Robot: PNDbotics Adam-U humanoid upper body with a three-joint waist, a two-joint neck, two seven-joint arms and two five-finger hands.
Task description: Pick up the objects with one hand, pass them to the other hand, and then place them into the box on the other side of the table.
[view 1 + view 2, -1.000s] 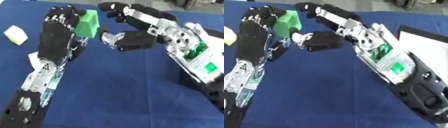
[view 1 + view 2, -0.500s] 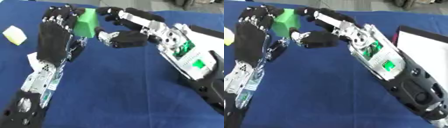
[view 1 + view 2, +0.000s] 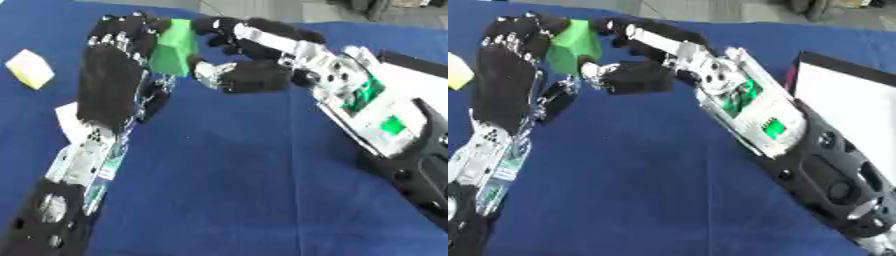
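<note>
A green block (image 3: 173, 47) is held up above the blue table, gripped in the curled fingertips of my left hand (image 3: 115, 80), whose back faces the camera. My right hand (image 3: 255, 76) comes in from the right and meets the same block. Its fingers (image 3: 219, 26) curl over the block's top right corner and its thumb (image 3: 206, 71) presses the lower right side. A white box (image 3: 846, 107) with a dark rim lies at the table's right edge, partly behind my right forearm.
A pale yellow block (image 3: 29, 69) lies on the blue cloth (image 3: 227, 190) at the far left. A small white card (image 3: 70, 117) sits beside my left forearm. My right forearm (image 3: 772, 130) spans the right half of the table.
My right hand has moved in toward the left, and its fingers and thumb rest against the green block. My left hand keeps the block raised.
</note>
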